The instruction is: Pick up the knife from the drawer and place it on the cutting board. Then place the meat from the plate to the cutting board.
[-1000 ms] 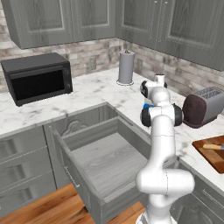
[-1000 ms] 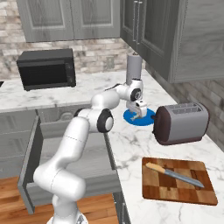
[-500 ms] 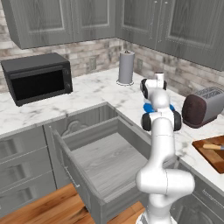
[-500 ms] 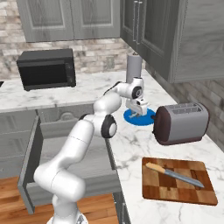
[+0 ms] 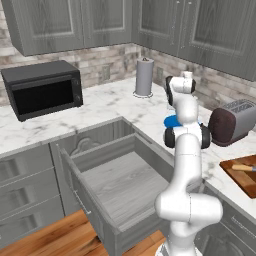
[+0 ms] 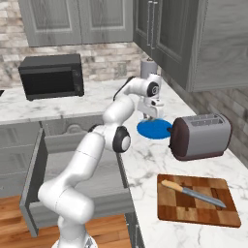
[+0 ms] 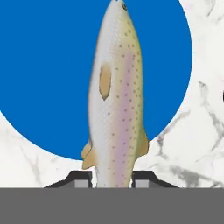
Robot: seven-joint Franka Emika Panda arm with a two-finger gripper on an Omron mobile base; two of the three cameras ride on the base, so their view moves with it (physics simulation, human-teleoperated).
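Hand view: the meat (image 7: 116, 96) — a speckled trout — is held up above the blue plate (image 7: 48, 78), its tail end pinched between the end effector (image 7: 111, 178) tips, which are clamped on it. Held so near one end, the fish could swing or slip out on the way, since most of its length hangs beyond the grip. Only the right base view gives the destination in full: the cutting board (image 6: 169, 206) with the knife (image 6: 193, 193) already on it, past the toaster (image 6: 199, 136) (a body to clear), on the marble bench (image 6: 145, 160); the drawer (image 5: 120, 185) stands open.
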